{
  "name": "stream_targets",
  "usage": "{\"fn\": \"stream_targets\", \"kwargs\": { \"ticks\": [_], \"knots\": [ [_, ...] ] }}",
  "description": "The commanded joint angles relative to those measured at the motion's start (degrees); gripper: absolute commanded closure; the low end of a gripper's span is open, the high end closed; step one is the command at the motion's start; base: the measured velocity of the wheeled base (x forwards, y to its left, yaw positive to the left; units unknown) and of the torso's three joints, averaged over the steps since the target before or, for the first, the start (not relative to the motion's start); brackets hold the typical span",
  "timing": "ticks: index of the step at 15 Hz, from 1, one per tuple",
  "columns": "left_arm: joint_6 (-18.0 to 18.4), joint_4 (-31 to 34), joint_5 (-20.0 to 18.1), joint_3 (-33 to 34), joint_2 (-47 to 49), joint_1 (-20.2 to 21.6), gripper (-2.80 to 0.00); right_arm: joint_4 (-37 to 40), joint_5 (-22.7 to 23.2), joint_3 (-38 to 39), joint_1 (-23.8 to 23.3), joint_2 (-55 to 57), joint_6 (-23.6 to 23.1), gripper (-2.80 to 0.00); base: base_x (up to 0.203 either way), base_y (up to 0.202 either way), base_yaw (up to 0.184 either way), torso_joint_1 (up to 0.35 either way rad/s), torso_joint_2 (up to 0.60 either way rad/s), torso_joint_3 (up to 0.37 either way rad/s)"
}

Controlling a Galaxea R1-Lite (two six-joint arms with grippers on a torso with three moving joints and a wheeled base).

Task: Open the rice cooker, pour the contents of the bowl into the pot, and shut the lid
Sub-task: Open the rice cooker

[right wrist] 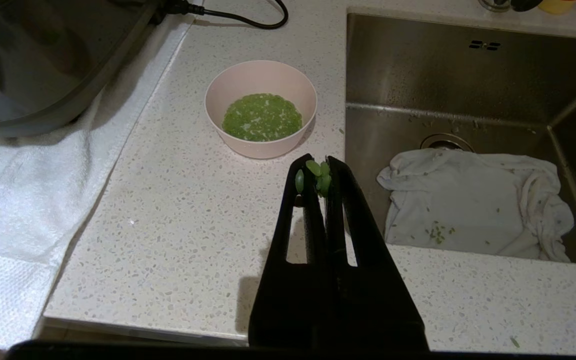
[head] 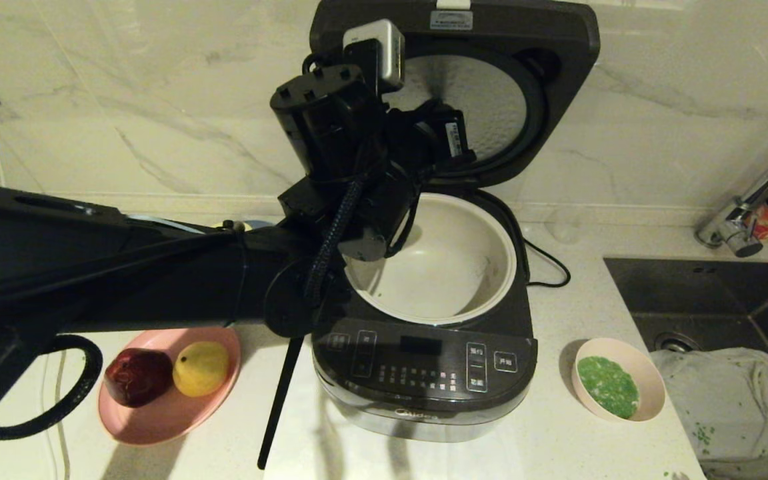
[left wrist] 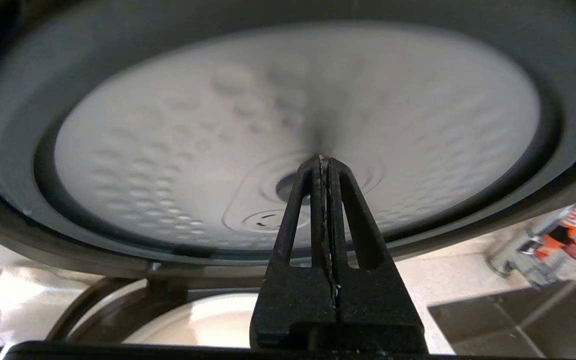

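Marble wall backs a pale speckled counter that carries one cooker, one bowl and one plate. One cooker stands mid-counter on a white towel, its lid hinged up against the wall, dimpled silver disc facing forward. Its one pot sits inside, cream-white, and nothing shows in the part that can be seen. One pink bowl stands on bare counter to the cooker's right, between it and the sink, well apart from the cooker but close to the sink; it holds a flat layer of green bits. Bare counter lies around the bowl on every side, and the counter's front edge runs well below it in the right wrist view. One pink plate to the cooker's left carries two fruits, one dark red and one yellow, side by side. One sink holds one crumpled white cloth flecked with green. One tap stands at the sink's back corner, with bottles just behind it. Left pincer hangs over the pot's left rim, pointed at the lid's silver disc, its jaws pressed together on nothing. Right pincer hovers over the counter near the bowl, jaws pressed together with a few green bits stuck at the tips.
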Motion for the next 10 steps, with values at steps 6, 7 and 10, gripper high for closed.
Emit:
{"fn": "stream_targets", "kwargs": {
  "ticks": [6, 7, 10],
  "knots": [
    [1.42, 0.46, -1.33, -11.90, 7.62, 4.76, 0.00, 0.02, 0.04, 0.00, 0.01, 0.02, -0.03, 0.00, 0.000, 0.000, 0.000, 0.000, 0.00, 0.000],
    [1.59, 0.78, -1.33, -13.68, 8.70, 4.98, 0.00, 0.02, 0.04, 0.00, 0.01, 0.02, -0.03, 0.00, 0.000, 0.000, 0.000, 0.000, 0.00, 0.000],
    [1.88, 1.87, -1.23, -18.39, 10.80, 5.49, 0.00, 0.02, 0.04, 0.00, 0.01, 0.02, -0.03, 0.00, 0.000, 0.000, 0.000, 0.000, 0.00, 0.000]
  ]
}}
